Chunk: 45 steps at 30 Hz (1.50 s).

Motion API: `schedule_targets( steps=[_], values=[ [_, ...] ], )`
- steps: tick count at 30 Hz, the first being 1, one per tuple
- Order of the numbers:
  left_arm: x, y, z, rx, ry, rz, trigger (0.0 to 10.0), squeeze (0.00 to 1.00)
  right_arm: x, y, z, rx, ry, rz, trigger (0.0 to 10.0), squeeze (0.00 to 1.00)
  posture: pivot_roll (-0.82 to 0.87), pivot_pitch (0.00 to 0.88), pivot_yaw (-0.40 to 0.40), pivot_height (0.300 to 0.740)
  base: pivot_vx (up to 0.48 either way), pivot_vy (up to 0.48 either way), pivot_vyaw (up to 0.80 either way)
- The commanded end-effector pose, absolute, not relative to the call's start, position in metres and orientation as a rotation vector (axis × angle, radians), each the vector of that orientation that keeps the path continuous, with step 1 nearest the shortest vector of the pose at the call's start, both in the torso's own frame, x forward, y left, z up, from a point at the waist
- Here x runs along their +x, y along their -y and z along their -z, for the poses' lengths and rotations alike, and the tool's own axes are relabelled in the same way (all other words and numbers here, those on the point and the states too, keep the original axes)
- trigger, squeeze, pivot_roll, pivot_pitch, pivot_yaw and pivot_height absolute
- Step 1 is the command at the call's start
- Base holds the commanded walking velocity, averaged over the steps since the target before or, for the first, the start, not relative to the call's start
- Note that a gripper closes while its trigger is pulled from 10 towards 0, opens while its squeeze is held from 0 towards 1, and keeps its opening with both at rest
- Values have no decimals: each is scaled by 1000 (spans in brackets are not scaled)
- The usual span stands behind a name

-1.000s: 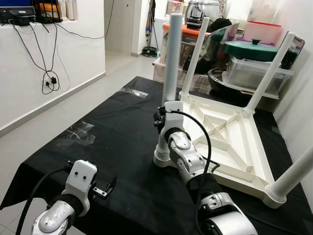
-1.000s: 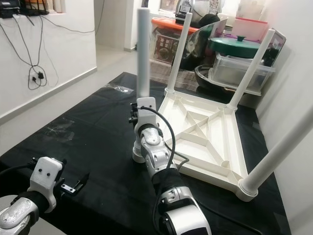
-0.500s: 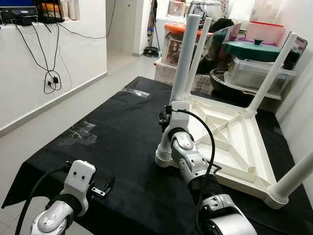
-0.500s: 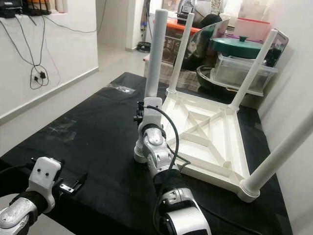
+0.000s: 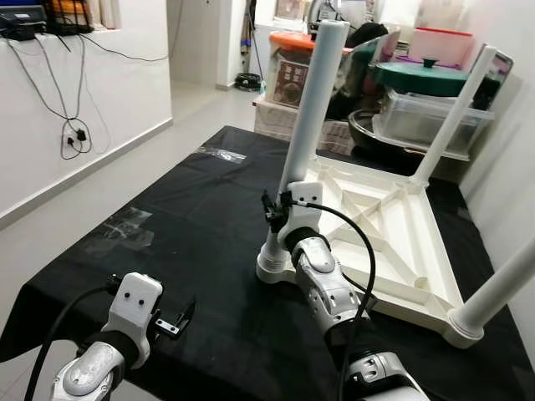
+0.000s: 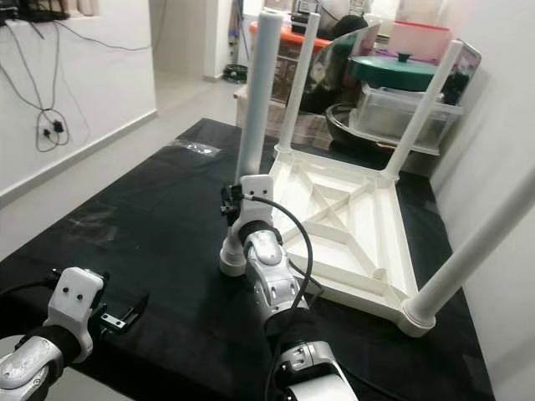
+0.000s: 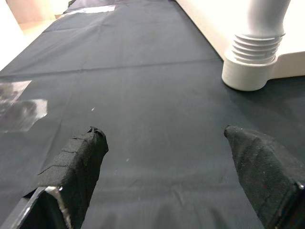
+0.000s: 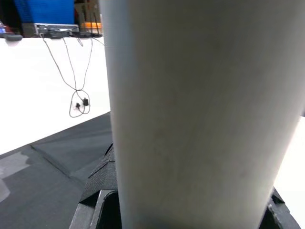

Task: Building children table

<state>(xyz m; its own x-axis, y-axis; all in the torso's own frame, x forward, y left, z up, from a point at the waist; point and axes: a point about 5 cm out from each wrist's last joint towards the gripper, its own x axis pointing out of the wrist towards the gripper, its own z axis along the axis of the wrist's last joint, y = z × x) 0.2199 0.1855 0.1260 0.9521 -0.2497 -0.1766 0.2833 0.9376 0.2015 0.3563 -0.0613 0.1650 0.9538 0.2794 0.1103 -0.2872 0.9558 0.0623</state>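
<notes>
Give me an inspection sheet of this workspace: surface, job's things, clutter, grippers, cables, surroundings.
Surface: black cloth spread over a table, with clear tape patches.
Job's things: white tabletop lying upside down on the cloth, three legs standing up from its corners; fourth leg leaning at the near left corner, its threaded end at the socket.
Clutter: nothing seen on the cloth.
Grippers: right gripper closed around the fourth leg; left gripper open, low over bare cloth, holding nothing.
Cables: black cable looping along the right arm; wall cables hanging from the shelf.
Surroundings: white wall on the left, tiled floor, plastic storage bins and a green lid behind.
</notes>
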Motion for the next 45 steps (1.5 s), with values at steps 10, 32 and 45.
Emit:
schedule_targets(
  steps=[10,32,45],
  values=[
    [221,-188,-123,245,-168,279,10000,0,350,66,-128,123,-46,-330,0,0,135,0,-105,740,0,0,0],
    [222,-187,-122,251,-170,283,10000,0,349,56,-135,85,-49,-442,10000,0,127,0,-104,740,0,0,0],
    [222,-186,-121,252,-172,286,10000,0,351,57,-146,94,-12,-446,10000,0,122,0,-105,740,0,0,0]
  ],
)
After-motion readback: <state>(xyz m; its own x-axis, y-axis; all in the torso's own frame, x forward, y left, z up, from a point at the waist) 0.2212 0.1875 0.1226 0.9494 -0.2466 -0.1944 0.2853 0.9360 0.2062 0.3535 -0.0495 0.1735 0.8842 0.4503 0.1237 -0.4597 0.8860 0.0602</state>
